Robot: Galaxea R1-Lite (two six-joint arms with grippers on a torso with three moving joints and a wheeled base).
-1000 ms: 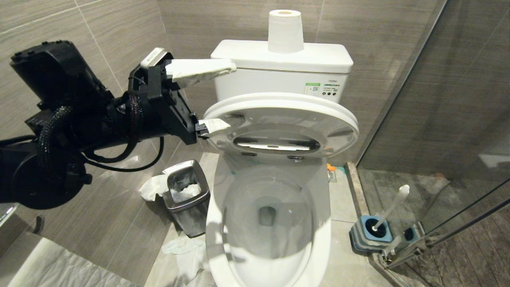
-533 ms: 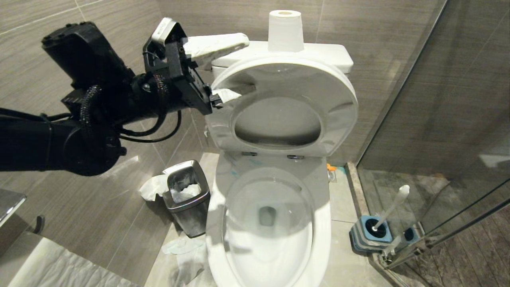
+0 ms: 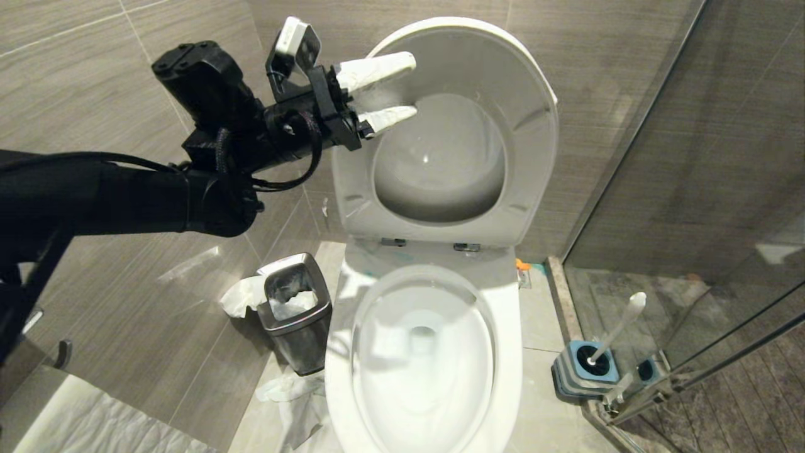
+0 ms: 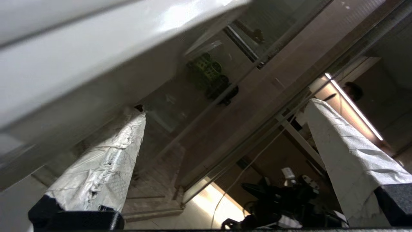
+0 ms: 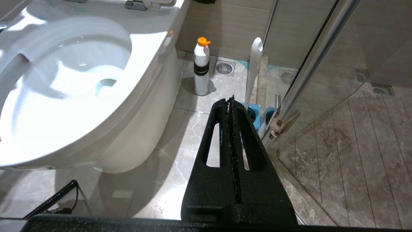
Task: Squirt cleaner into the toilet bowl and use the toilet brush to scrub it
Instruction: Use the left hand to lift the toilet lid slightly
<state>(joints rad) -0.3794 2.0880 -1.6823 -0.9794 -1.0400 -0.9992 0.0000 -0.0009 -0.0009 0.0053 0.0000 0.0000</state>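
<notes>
Head view: left gripper [image 3: 383, 88] pressing raised seat [image 3: 440, 126] upright, fingers apart, exposing bowl [image 3: 503, 352]; brush [image 3: 619, 330] standing in base, right of bowl.

Left wrist view: fingers [image 4: 103, 167] spread against seat.

Right wrist view: right gripper [image 5: 230, 106] parked (fingers together); cleaner bottle [image 5: 201, 69] standing beside bowl.

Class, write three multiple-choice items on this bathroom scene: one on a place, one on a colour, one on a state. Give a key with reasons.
1. Where does the toilet brush stand?
A. In the bowl
B. On the floor right of the toilet bowl
C. In the steel bin

2. What colour is the bottle cap?
A. Orange
B. Green
C. Black

3. How is the seat and lid?
A. Shut
B. Removed
C. Raised upright

Key: B, it sits in its blue base by the glass door; A, the white bottle's top is orange; C, it stands up at the open left gripper.
</notes>
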